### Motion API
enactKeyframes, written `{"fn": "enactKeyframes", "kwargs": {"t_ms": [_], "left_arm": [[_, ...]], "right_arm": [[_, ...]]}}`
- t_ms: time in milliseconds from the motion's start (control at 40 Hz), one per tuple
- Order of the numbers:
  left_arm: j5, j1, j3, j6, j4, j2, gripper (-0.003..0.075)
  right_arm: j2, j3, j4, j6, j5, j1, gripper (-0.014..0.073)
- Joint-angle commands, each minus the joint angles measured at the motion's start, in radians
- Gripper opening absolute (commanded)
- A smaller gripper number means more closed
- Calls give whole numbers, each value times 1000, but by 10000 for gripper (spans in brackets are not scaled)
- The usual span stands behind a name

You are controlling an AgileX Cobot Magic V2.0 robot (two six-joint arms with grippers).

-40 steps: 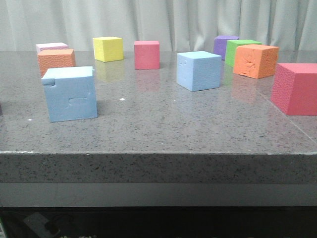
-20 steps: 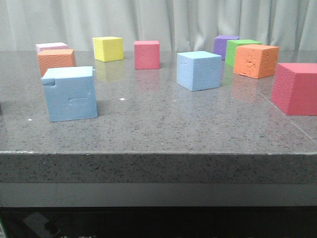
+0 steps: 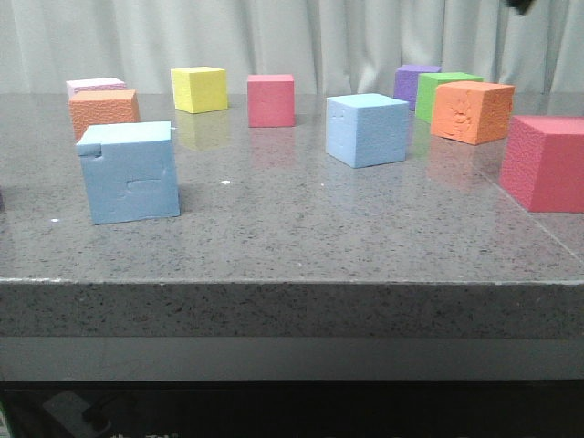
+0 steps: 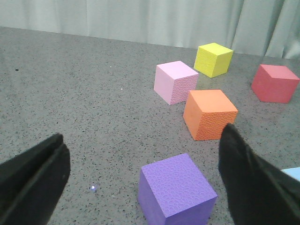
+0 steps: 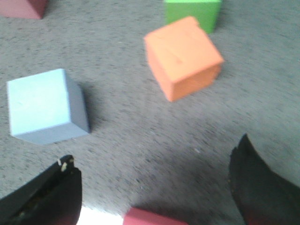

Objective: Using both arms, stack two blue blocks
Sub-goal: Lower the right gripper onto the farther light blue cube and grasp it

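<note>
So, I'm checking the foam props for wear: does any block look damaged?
Yes. The nearer blue block, front left on the table, has a chipped upper corner and a rectangular dent in its front face. The orange block at back right also looks scuffed.

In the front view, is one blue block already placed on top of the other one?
No, the chipped blue block and the plainer blue block both sit apart on the table.
</note>
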Motion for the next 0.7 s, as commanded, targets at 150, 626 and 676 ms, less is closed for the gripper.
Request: {"fn": "enactKeyframes", "kwargs": {"t_ms": [150, 626, 676], "left_arm": [[-84, 1, -38, -5, 0, 4, 628], [-84, 1, -38, -5, 0, 4, 628], [-84, 1, -38, -5, 0, 4, 628]], "right_arm": [[172, -272, 6, -54, 98, 111, 640], [424, -565, 33, -57, 271, 210, 640], [432, -565, 34, -57, 272, 210, 640]]}}
